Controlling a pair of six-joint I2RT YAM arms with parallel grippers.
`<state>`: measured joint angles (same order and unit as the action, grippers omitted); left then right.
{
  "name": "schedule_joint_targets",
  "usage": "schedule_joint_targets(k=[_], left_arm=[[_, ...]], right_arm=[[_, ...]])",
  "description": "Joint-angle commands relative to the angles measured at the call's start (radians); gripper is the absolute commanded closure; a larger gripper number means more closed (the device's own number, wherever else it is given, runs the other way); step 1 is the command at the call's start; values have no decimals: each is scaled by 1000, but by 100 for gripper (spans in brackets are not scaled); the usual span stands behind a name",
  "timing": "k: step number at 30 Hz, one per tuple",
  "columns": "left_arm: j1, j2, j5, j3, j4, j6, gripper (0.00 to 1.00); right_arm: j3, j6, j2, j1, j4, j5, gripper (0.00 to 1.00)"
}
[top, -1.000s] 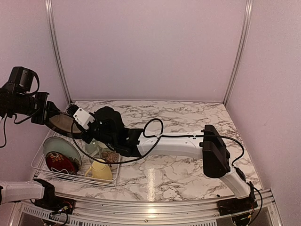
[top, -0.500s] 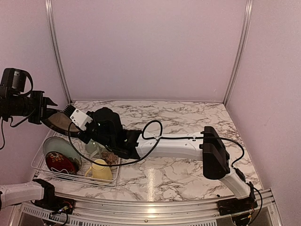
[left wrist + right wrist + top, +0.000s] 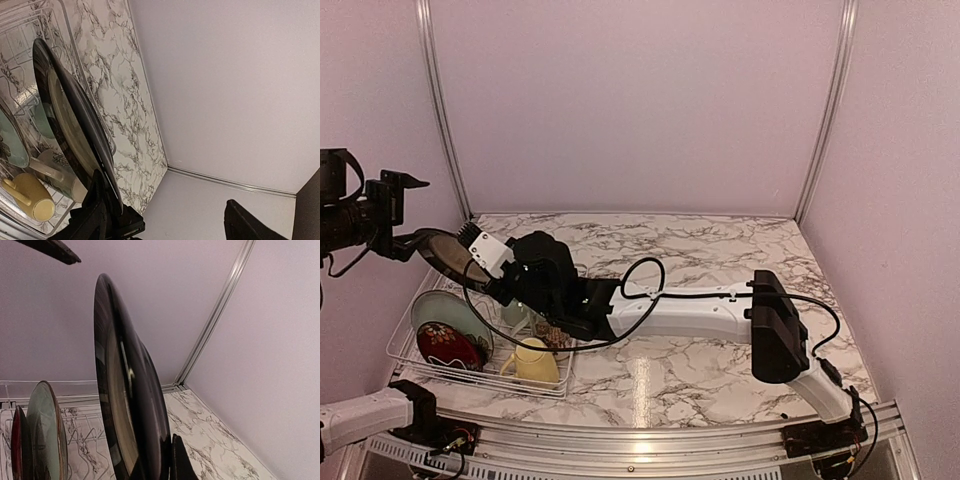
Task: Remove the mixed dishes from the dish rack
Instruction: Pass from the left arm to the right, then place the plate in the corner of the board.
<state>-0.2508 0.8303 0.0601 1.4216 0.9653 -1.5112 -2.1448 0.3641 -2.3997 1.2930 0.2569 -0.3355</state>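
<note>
The right gripper (image 3: 486, 252) is clamped on the rim of the black-rimmed plate (image 3: 442, 256), holding it on edge above the rack (image 3: 395, 345), while the left gripper (image 3: 418, 212) gapes wide beside it, probably because only the right arm reaches the open table (image 3: 720, 250).

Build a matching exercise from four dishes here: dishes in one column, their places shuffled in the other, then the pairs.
1 black-rimmed cream plate
2 dark red patterned plate
3 pale green plate
4 pale yellow mug

A dish rack's near right corner
B held by the right end effector
C upright, just behind the red plate
D upright, frontmost plate, rack's left end

Pairs: 1-B, 2-D, 3-C, 4-A
</note>
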Motion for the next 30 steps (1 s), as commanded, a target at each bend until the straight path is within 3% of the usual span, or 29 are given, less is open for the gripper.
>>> schedule_joint_targets(k=[1, 4, 10, 21, 27, 30], left_arm=[[-4, -48, -111, 35, -46, 127, 8], [-4, -99, -167, 12, -92, 168, 2], [-4, -119, -270, 14, -99, 302, 1], [-4, -103, -370, 13, -95, 430, 1], [-4, -118, -344, -44, -141, 528, 1], [-4, -146, -310, -98, -204, 576, 1]], right_arm=[[-95, -76, 76, -6, 125, -40, 100], [-96, -126, 91, -20, 114, -31, 100], [-104, -237, 117, -41, 81, -20, 100], [-197, -791, 167, -194, -107, 141, 100], [-102, -1053, 245, -279, -92, 276, 100], [61, -1174, 331, -333, 1, 342, 100]])
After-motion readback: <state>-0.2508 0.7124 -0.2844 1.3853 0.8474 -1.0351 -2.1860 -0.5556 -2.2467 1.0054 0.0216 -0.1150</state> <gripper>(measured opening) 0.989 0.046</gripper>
